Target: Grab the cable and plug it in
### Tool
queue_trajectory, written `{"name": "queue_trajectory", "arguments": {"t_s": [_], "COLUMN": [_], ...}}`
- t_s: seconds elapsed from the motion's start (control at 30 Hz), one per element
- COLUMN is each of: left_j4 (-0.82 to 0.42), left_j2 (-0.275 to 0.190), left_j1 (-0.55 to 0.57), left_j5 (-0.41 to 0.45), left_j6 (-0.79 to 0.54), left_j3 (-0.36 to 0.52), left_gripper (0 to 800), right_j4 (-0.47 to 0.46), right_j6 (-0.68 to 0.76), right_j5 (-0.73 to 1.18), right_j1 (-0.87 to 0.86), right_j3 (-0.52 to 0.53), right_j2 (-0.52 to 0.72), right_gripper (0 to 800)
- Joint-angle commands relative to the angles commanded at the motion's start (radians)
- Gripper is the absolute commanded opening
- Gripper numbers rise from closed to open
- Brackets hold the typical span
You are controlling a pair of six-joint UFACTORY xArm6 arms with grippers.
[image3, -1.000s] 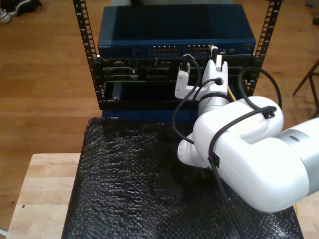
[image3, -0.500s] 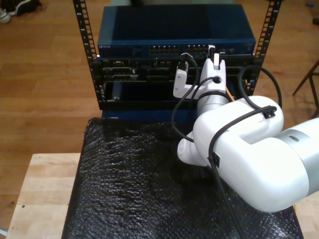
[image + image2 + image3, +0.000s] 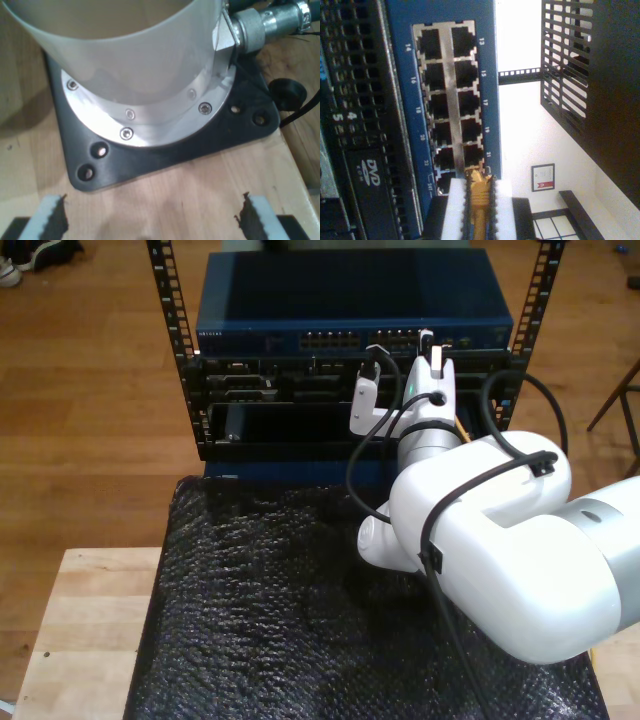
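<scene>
In the exterior view, a black bubbled mat (image 3: pixel 260 610) covers the lower left and middle of the frame. Above it, in the upper middle, stands the rack (image 3: pixel 180 360) with the blue switch (image 3: pixel 350 300) on top. To the right of the middle, my second gripper (image 3: pixel 430 345) reaches up to the port row of the switch, and its white arm (image 3: pixel 500 560) fills the lower right.

In the second wrist view, my second gripper (image 3: pixel 477 200) is clenched on the cable (image 3: pixel 479 200). The orange-yellow cable sits between the two white pads (image 3: pixel 455 210), with its tip at the lowest ports (image 3: pixel 447 100), near the number 21.

In the first wrist view, my first gripper (image 3: pixel 152 217) is released, with its jaws wide apart above a wooden table (image 3: pixel 175 200), facing a black base plate (image 3: pixel 165 150).
</scene>
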State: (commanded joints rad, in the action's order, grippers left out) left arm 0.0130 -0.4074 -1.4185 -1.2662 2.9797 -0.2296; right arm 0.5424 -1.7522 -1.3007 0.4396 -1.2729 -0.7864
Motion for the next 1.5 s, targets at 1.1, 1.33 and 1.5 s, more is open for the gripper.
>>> {"name": "queue_trajectory", "arguments": {"t_s": [1.1, 1.33, 1.5], "left_j4": [0.000, -0.002, -0.002], "left_j2": [0.000, 0.000, 0.000], "left_j1": [0.000, 0.000, 0.000], "left_j5": [0.000, 0.000, 0.000], "left_j6": [0.000, 0.000, 0.000], "left_j3": [0.000, 0.000, 0.000], "left_gripper": [800, 800, 800], "right_j4": [-0.049, -0.051, -0.054], "right_j6": [0.006, 0.005, 0.005], "right_j5": [0.000, 0.023, 0.077], "right_j1": [-0.003, -0.003, -0.003], "right_j3": [0.238, 0.387, 0.503], "right_j2": [0.163, 0.275, 0.365], "right_gripper": [341, 404, 482]}}
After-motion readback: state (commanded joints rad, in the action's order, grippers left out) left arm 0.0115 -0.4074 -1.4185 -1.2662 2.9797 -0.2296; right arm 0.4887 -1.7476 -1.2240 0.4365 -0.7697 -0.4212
